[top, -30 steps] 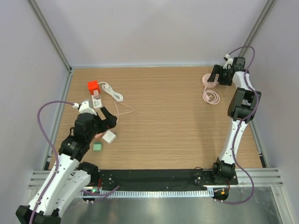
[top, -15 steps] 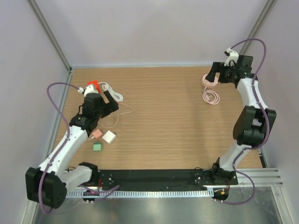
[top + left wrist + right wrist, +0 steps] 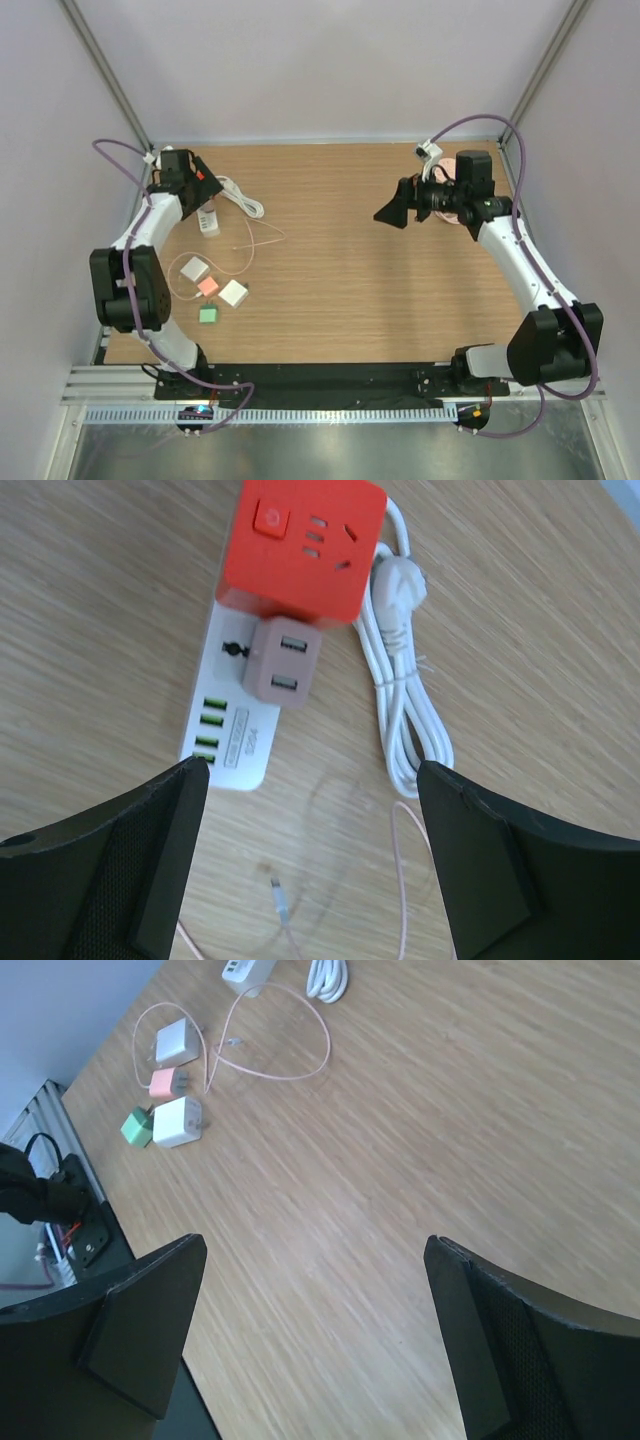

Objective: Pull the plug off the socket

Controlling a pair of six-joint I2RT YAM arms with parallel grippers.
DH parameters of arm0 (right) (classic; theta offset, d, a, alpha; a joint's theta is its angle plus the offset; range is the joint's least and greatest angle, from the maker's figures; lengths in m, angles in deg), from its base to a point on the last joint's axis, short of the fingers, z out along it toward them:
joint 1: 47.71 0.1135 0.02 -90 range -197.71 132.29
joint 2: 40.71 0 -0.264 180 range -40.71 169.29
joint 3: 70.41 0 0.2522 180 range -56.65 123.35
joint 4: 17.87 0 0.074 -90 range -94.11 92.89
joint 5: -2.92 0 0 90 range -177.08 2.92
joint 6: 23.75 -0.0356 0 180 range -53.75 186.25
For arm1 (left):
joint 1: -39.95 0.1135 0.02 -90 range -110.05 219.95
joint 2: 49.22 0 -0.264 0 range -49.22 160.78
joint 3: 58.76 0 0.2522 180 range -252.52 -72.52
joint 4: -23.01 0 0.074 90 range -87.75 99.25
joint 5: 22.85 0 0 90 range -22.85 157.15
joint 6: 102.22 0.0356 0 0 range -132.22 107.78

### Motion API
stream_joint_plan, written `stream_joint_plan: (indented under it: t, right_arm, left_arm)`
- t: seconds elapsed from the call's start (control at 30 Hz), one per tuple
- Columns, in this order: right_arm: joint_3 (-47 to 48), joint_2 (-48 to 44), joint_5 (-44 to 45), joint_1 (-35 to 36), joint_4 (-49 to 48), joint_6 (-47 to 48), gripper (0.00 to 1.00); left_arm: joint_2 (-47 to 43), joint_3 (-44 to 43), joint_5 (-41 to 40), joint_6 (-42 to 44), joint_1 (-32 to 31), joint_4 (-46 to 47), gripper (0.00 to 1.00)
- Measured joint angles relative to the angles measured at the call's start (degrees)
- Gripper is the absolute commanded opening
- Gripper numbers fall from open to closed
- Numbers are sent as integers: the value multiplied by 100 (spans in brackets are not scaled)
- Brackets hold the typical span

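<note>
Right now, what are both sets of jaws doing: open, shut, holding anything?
Left gripper: jaws open, holding nothing.
Right gripper: jaws open, holding nothing.

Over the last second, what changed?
Left claw swung from the loose adapters to the far-left, now open above the power strip. Right claw swung from the far-right corner toward table centre, open, empty. Nothing grabbed. Strip, plug and adapters unmoved.

Left arm and right arm: white tubular links joined by black cylindrical joint housings. A thin purple cable loops free from each wrist and runs down the arm. The jaws are matte black and wedge-shaped, with finely cross-hatched inner faces.
</note>
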Motion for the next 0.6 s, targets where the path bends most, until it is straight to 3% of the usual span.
stream_joint_plan:
  t: [0.3,0.6]
  right_arm:
    - [-612,-177,-208,-31,-103,-131,99]
    - [-612,-177,-352,-122,-195,-127,99]
  left_arm:
    - [1432,-1429,-306,667,24,-693,74]
    - [1961,-1952,-621,1086,24,-1091,61]
